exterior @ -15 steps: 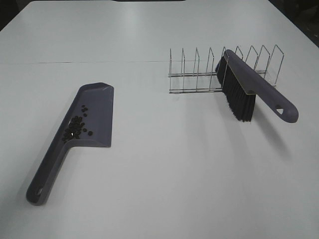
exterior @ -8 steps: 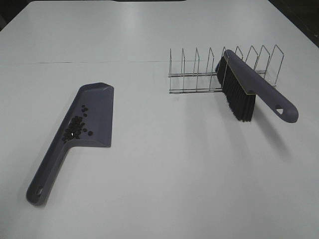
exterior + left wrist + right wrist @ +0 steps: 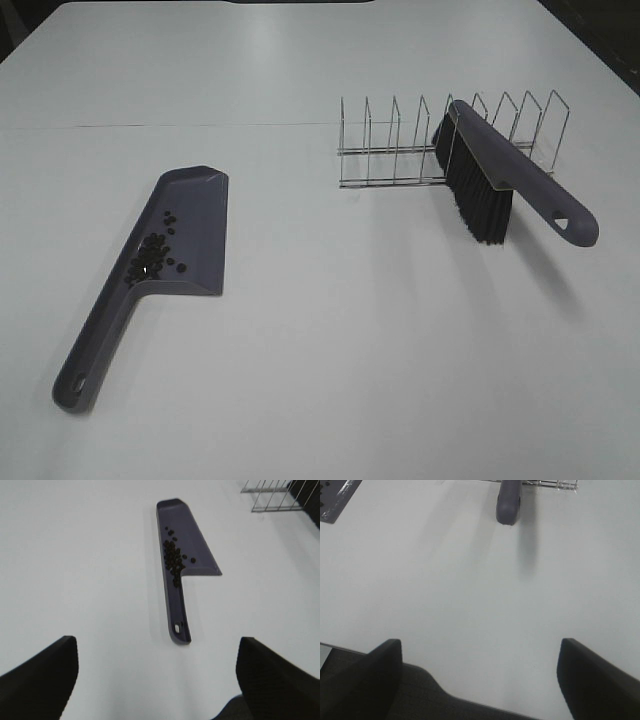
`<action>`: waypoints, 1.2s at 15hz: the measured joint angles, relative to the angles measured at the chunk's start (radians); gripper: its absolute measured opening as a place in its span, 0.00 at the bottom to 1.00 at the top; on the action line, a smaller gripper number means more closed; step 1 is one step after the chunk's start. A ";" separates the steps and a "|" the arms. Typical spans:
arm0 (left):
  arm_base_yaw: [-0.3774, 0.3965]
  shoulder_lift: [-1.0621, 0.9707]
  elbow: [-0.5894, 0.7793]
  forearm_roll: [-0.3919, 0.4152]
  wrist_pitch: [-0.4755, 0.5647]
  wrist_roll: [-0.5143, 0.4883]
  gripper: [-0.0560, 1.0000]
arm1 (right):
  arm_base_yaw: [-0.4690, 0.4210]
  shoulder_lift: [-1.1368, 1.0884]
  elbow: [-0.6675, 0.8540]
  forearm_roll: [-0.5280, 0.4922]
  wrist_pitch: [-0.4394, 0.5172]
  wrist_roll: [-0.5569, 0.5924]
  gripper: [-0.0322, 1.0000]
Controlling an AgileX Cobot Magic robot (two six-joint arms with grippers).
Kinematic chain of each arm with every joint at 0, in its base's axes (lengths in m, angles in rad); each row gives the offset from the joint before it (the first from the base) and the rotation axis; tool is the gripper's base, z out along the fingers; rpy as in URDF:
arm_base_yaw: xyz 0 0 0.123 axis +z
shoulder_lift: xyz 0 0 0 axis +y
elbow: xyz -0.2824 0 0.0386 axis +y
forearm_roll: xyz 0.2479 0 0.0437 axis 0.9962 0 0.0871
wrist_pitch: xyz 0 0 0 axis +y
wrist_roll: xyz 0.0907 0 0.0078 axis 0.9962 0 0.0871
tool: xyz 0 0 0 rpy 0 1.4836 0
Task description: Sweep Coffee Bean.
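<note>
We see the white counter [image 3: 320,380] smooth and matte, with wide bare room across its middle and near side; its far edge shows at 12 o'clock in the high view. The coffee bean [image 3: 152,255] cluster, tiny dark ovals, lies inside the purple plastic dustpan [image 3: 190,225] at 9 o'clock, gathered where the flat tray meets its long handle. At 2 o'clock a thin wire rack [image 3: 400,140] carries the purple brush [image 3: 520,180], tilted, its black bristles pointing down towards the counter. We read no writing anywhere. The left gripper [image 3: 157,675] and right gripper [image 3: 477,672] each show 2 dark jaws spread wide apart, nothing between them.
</note>
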 joint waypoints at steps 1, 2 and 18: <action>0.000 -0.052 0.000 0.000 0.000 0.010 0.78 | 0.000 -0.017 0.000 0.003 0.000 0.000 0.78; 0.000 -0.080 0.000 0.000 0.001 0.020 0.78 | 0.000 -0.034 0.000 0.003 0.000 0.000 0.78; 0.062 -0.083 0.007 0.000 0.000 0.151 0.78 | 0.000 -0.141 0.000 0.014 0.001 0.000 0.78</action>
